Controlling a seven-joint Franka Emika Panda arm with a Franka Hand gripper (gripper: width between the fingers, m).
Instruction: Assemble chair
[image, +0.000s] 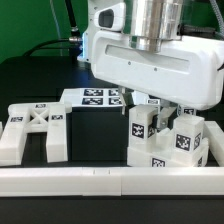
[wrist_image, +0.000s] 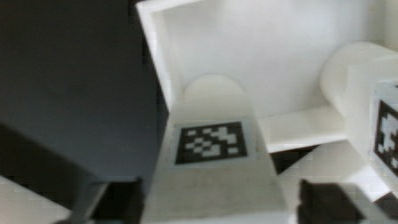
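My gripper (image: 147, 108) hangs over the group of white chair pieces on the exterior view's right. In the wrist view the gripper (wrist_image: 217, 205) has a dark finger (wrist_image: 116, 200) on each side of an upright white tagged piece (wrist_image: 217, 140), close against it. That piece (image: 140, 128) stands among other tagged blocks (image: 186, 140). The X-braced frame (image: 35, 128) lies flat on the exterior view's left, apart from the gripper. A rounded white part (wrist_image: 356, 75) sits just beside the piece between the fingers.
The marker board (image: 95, 97) lies on the black table behind the pieces. A long plain white rail (image: 100, 180) runs along the front edge. The large white robot hand (image: 150, 60) hides the area behind the right-hand pieces.
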